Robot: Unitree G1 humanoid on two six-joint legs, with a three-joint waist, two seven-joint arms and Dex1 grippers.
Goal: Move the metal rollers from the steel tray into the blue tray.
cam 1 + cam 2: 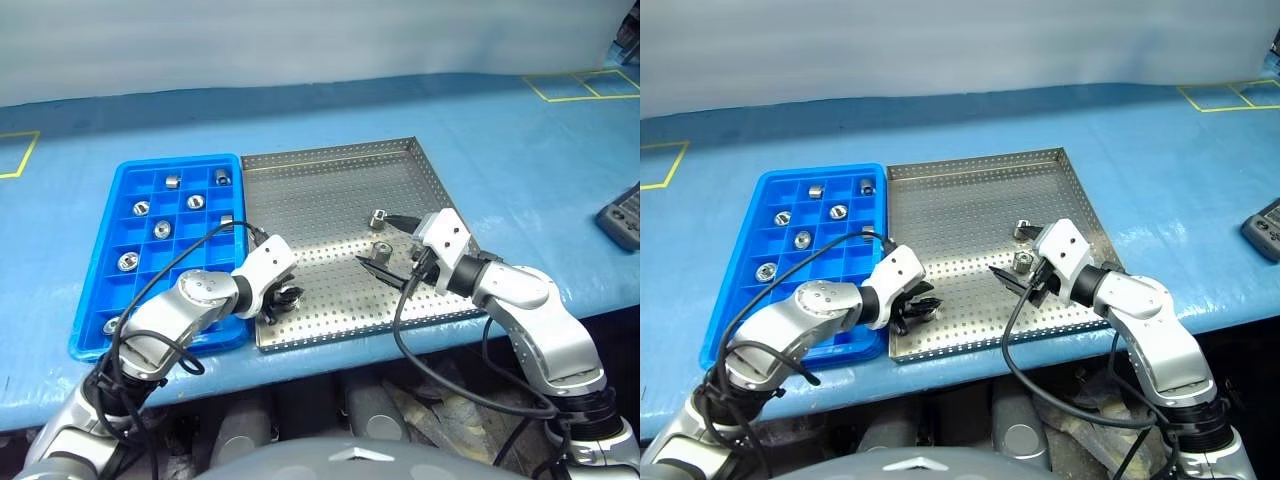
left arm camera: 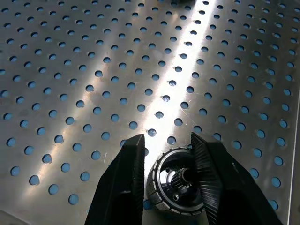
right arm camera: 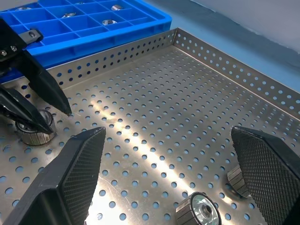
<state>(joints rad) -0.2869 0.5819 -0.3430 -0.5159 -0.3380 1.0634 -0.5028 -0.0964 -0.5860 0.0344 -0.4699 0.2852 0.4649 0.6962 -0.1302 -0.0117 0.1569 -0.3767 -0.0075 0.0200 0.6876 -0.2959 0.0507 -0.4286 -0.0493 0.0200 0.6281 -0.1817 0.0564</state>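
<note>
Rollers sit in two places: several already lie in compartments of the blue tray (image 1: 95, 320), spread across its upper and middle cells, and three rest on the steel tray (image 1: 320, 190). On the blue tabletop (image 1: 500, 130) the blue tray lies at 9 o'clock of the steel tray, their long sides touching.

Near the steel tray's 7 o'clock corner, the left gripper (image 1: 284, 298) has its two black fingers (image 2: 123, 183) part shut just above one metal roller (image 2: 177, 183); in the left wrist view the ribbed cylinder with its dark centre hole is below the fingertips and rests on the perforated floor. From the right wrist view the same roller (image 3: 33, 130) shows loose under the left fingers close to the tray's rim beside the blue tray.

At about 4 o'clock on the steel tray, the right gripper (image 1: 385, 245) hovers with its fingers (image 3: 79, 173) spread wide, holding nothing. A second roller (image 1: 382, 249) stands between those open fingers, and a third (image 1: 378, 217) sits just beyond it toward 12 o'clock, near the upper finger's tip. In the right wrist view both lie between the two textured pads, one (image 3: 198, 211) face-up, the other (image 3: 235, 180) partly hidden behind the finger

A dark device (image 1: 622, 215) lies on the tabletop at 3 o'clock, well apart from the trays
</note>
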